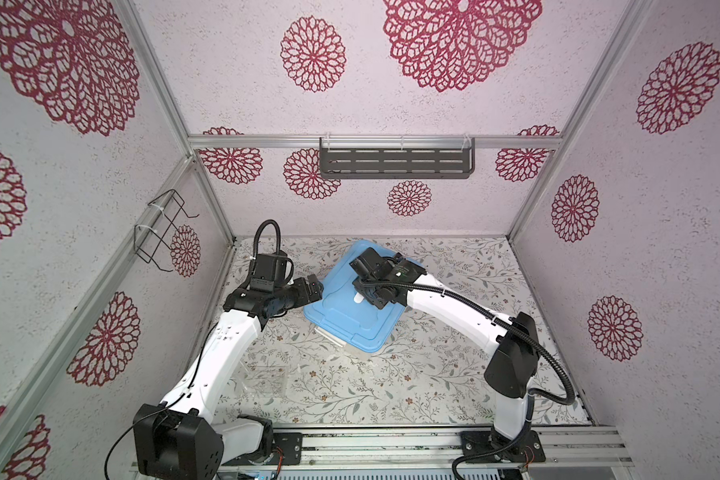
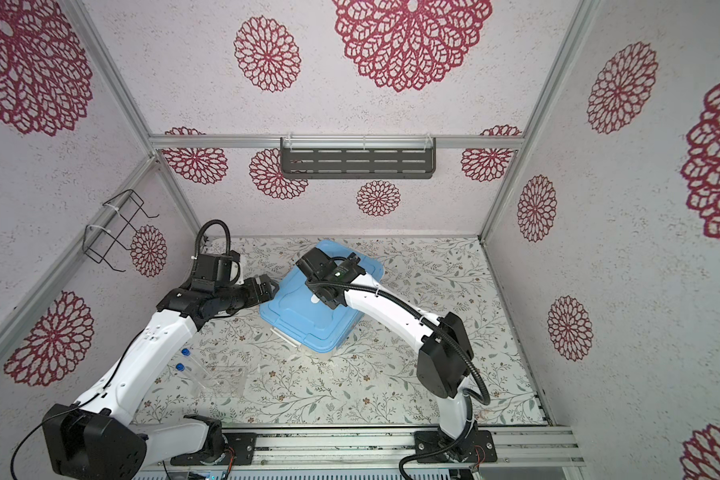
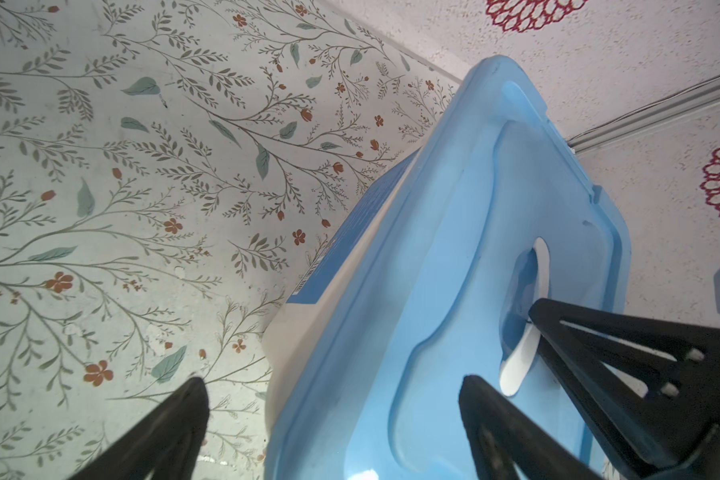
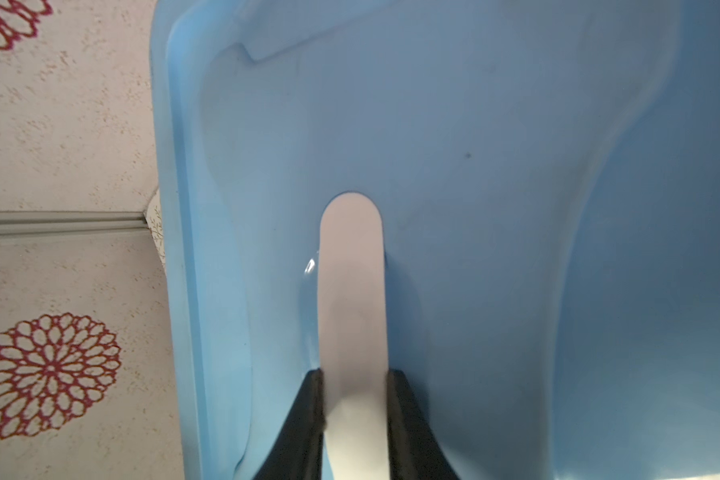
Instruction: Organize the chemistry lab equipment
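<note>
Looking down in both top views, I have my right claw [image 1: 362, 296] over the middle of the blue lid [image 1: 350, 328], at a small white handle [image 1: 356, 297] set there. My left claw [image 1: 316, 286] hangs just beside the lid's left edge, spread wide and holding nothing. In a top view, the two tubes with blue caps [image 2: 186, 353] lie tilted by the clear rack [image 2: 221, 378] at the front left of the table [image 2: 391, 374]. They are close under my left arm and well apart from both claws, so that arm is plainly the nearer one. Whether they sit in the rack's slots I cannot tell. No bowls and no white stick show in any view.

From my left wrist, my spread fingers [image 3: 175, 424] straddle the edge where the lid sits on the white tub [image 3: 296, 332], one over the table and one over the lid. Beyond them a finger of my right claw [image 3: 599, 353] touches the handle.

From my right wrist, the handle [image 4: 350, 270] runs straight away from me, its long axis in line with my reach. My two fingers are pressed against its long sides, pinching it across its narrow width.

I judge the lid must come up by this handle before anything goes into the tub. With so slim a hold, a straight lift looks safer than a tilt, which might let the handle slip.
</note>
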`<state>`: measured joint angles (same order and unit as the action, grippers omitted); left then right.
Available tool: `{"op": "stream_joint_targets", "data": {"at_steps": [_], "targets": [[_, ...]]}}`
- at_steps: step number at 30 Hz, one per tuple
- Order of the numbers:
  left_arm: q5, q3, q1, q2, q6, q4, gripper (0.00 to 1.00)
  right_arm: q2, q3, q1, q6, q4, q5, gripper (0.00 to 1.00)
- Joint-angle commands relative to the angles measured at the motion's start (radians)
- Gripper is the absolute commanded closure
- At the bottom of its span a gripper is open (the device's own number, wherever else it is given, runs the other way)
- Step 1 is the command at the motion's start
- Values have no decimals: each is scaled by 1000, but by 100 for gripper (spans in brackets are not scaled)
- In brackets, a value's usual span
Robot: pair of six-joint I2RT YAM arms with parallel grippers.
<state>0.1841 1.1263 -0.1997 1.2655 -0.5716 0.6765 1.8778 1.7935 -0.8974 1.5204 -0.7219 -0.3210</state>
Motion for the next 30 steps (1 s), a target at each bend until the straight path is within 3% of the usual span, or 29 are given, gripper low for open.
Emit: {"op": "stream_joint_targets", "data": {"at_steps": [1,9,14,20,24,27,30], "targets": [[27,-11,13,5,28,6,3,-34,-24,-15,191,58,-88,76],[35,-32,20,-6,34,15,3,-24,4,-11,130,72,-176,75],[14,-45,25,-8,27,48,1,-31,-19,-8,84,92,-142,62],[-20,-54,28,-49,-11,63,1,-152,-76,28,-73,116,-174,57],[-24,-44,31,-53,-44,76,1,-268,-206,138,-299,261,-78,53],[3,-20,32,-46,-54,107,1,-313,-275,256,-502,353,79,50],[21,21,32,-15,-39,185,2,-300,-254,352,-718,303,213,50]]}}
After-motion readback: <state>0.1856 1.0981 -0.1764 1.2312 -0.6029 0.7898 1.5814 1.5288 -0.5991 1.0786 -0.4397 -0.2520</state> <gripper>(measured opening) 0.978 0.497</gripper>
